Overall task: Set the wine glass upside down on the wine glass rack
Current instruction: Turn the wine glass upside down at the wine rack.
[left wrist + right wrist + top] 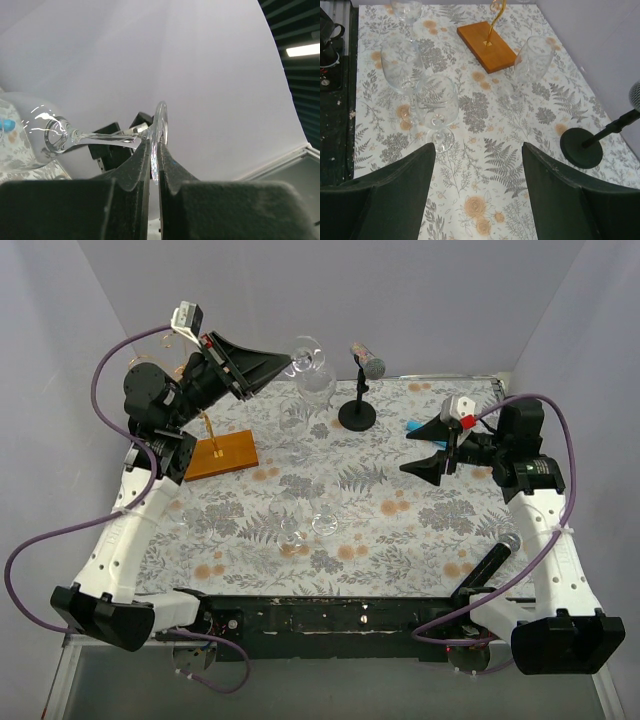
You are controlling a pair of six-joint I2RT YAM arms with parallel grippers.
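My left gripper (287, 362) is raised over the table's back left and is shut on the foot of a clear wine glass (312, 375). In the left wrist view the fingers (137, 165) pinch the foot's rim (161, 131), and the stem (100, 138) runs left to the bowl (22, 131). The wine glass rack's gold stem (208, 426) rises from its orange wooden base (222, 455), left of and below the glass. The base also shows in the right wrist view (487, 46). My right gripper (428, 450) is open and empty above the cloth (477, 147).
A black microphone stand (358, 415) stands at the back centre, and its round foot shows in the right wrist view (580, 147). Other wine glasses stand upright mid-table (325, 522) (437, 102) (400, 65). A small blue object (415, 425) lies near my right gripper.
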